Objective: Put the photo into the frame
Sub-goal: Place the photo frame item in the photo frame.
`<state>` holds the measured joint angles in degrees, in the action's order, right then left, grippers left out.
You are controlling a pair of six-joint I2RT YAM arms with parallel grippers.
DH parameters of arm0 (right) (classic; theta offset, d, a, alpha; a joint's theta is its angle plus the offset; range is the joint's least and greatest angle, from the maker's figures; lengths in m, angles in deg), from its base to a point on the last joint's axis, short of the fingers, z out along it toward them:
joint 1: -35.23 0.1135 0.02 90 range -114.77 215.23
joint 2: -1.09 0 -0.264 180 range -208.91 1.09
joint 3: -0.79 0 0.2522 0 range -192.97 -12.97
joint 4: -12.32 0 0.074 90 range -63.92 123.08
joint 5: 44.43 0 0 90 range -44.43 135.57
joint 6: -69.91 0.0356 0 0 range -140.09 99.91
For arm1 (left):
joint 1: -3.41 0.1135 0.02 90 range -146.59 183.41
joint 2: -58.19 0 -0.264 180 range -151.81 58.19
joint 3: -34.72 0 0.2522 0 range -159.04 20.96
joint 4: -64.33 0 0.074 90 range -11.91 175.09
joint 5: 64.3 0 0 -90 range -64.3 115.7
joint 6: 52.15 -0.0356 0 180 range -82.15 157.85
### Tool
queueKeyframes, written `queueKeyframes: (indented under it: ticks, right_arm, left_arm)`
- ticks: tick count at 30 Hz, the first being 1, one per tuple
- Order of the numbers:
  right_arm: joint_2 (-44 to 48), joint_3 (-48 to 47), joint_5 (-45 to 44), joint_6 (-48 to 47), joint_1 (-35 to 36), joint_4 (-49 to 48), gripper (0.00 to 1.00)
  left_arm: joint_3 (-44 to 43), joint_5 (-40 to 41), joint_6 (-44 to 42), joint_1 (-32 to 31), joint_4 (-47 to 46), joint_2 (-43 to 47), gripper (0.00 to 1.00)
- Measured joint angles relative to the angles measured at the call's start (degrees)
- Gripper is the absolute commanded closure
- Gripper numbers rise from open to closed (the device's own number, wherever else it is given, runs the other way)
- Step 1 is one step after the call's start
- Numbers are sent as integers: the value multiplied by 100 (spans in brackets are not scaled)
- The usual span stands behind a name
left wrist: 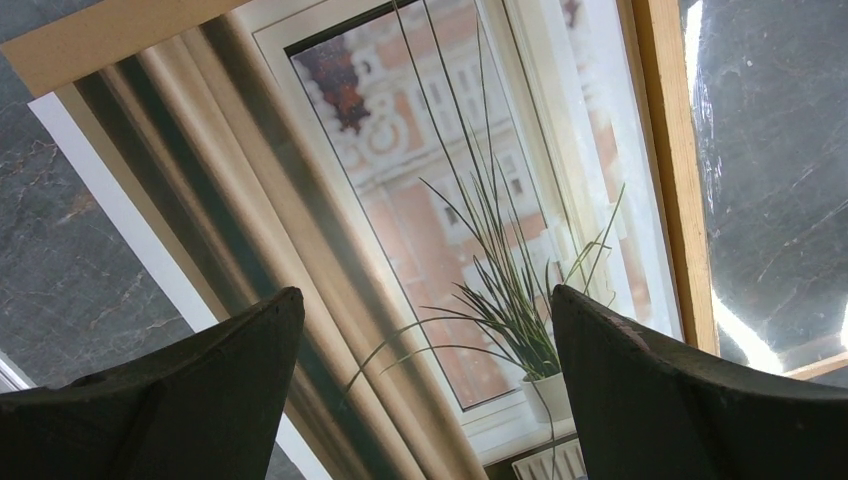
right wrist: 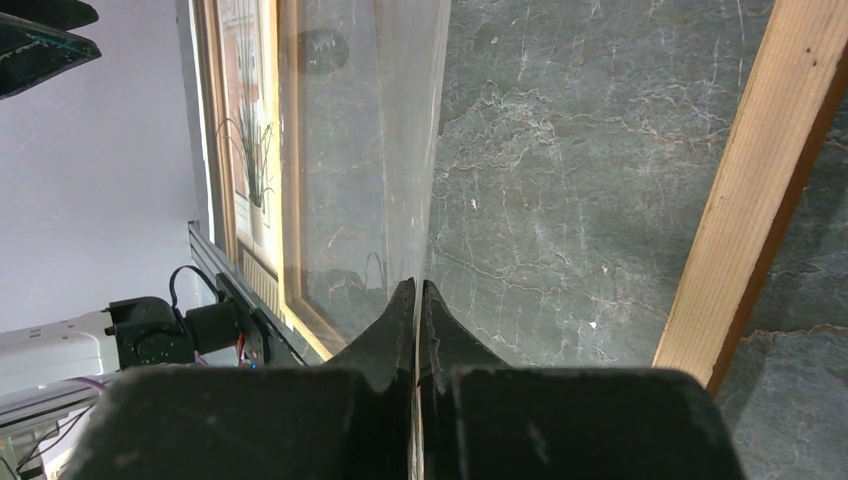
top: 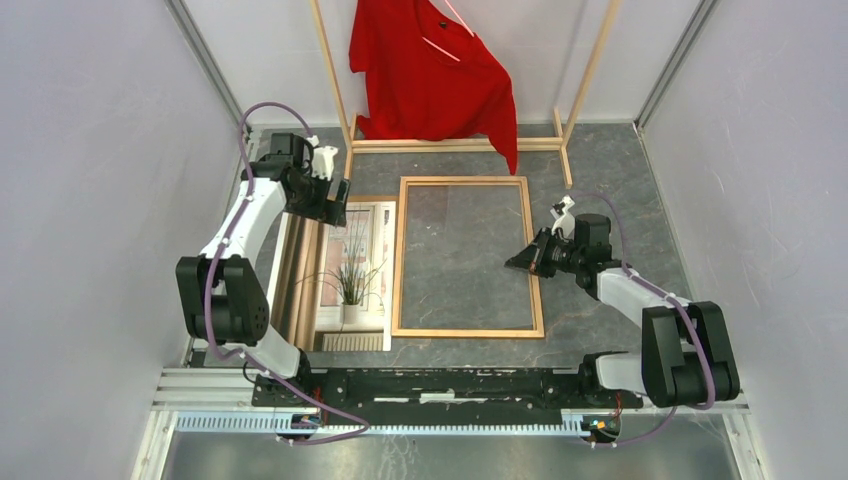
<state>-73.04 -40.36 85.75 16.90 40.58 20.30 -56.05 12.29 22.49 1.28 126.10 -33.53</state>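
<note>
The photo, a grassy plant in a white pot beside beige stripes, lies face up on the table just left of the frame. My left gripper hovers open over the photo's far end; in the left wrist view the photo fills the space between my open left gripper. The frame's rail runs along its right. My right gripper sits at the frame's right rail. It is shut on the edge of a clear sheet that reaches across the frame opening.
A brown backing board shows under the photo's far edge, and in the left wrist view. A pale wooden rack with a red shirt stands behind the frame. White walls close both sides.
</note>
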Motion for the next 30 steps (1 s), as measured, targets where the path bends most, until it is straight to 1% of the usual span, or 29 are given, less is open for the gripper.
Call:
queueKeyframes:
  ticks: [22, 25, 30]
  right_arm:
    - [-109, 15, 125, -22, -15, -566, 100]
    - [-105, 79, 136, -15, -15, -721, 100]
    - [-9, 269, 142, 39, -15, -994, 100]
  left_arm:
    - [308, 90, 4, -188, -81, -72, 0]
    - [463, 103, 13, -350, -210, -105, 0]
    - [756, 127, 103, -999, -442, -339, 1]
